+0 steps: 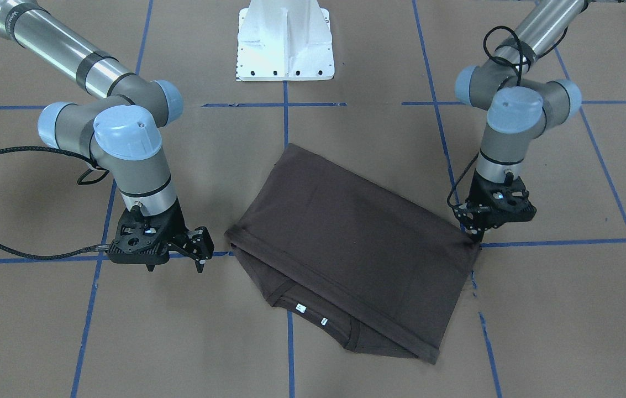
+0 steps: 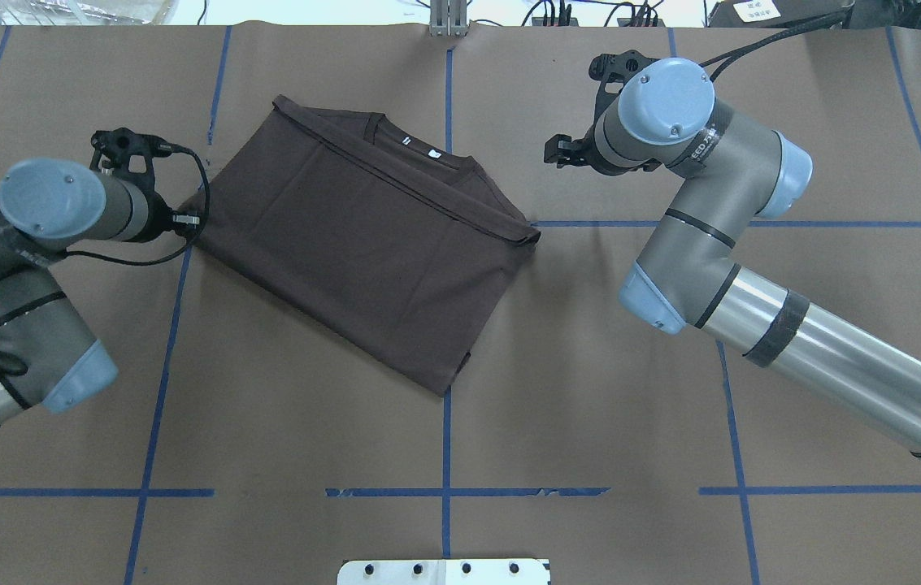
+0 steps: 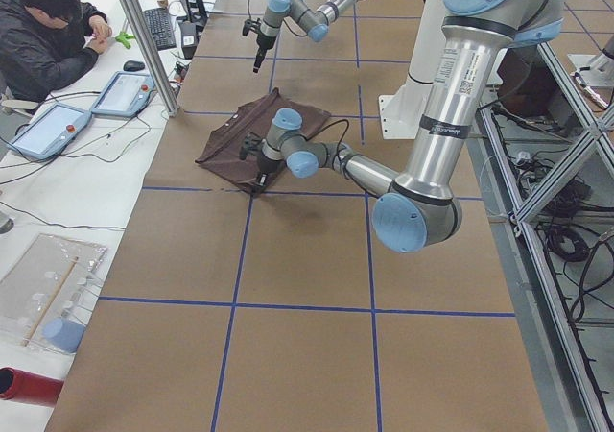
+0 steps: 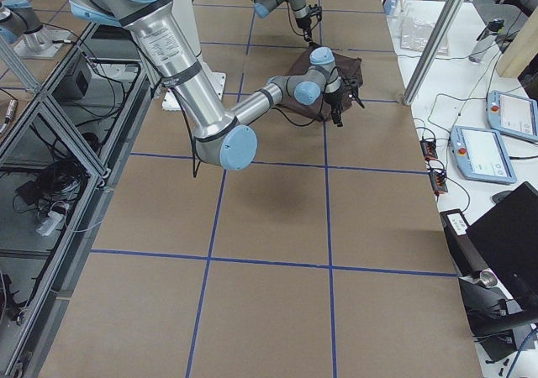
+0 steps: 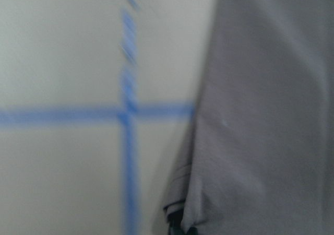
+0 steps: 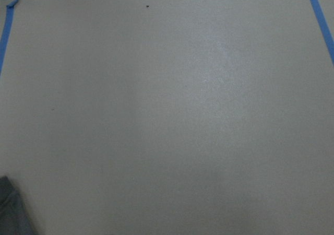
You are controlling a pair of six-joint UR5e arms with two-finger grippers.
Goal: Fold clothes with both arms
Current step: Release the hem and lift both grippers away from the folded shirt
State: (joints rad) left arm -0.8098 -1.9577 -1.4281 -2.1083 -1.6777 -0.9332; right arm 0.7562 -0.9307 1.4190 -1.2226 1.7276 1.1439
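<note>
The left hand (image 1: 477, 236) is down at the bench (image 1: 567, 320) with its two fingers drawn close together on one corner of the dark brown T-shirt (image 1: 346, 232). It looks to be nipping the cloth there, though its wrist camera is too blurred to show more than the shirt's edge. The right hand (image 1: 175, 261) hangs just beside the opposite corner, clear of the fabric, with its fingers spread wide and nothing between them. The T-shirt lies flat between the two hands, folded into a rough rectangle set askew to the blue tape lines (image 1: 561, 241). The ribbed collar (image 1: 290, 287) and two small white labels (image 1: 300, 308) peek out from under the top layer on the side away from the robot. The bench is covered in plain brown paper marked into squares by the tape, and the white pedestal base (image 1: 285, 44) stands at its robot edge. Beyond the bench, a person in a dark jacket (image 3: 48, 38) sits at a white desk (image 3: 58, 192) with two flat control pendants (image 3: 123, 94) and a keyboard (image 3: 160, 27).
</note>
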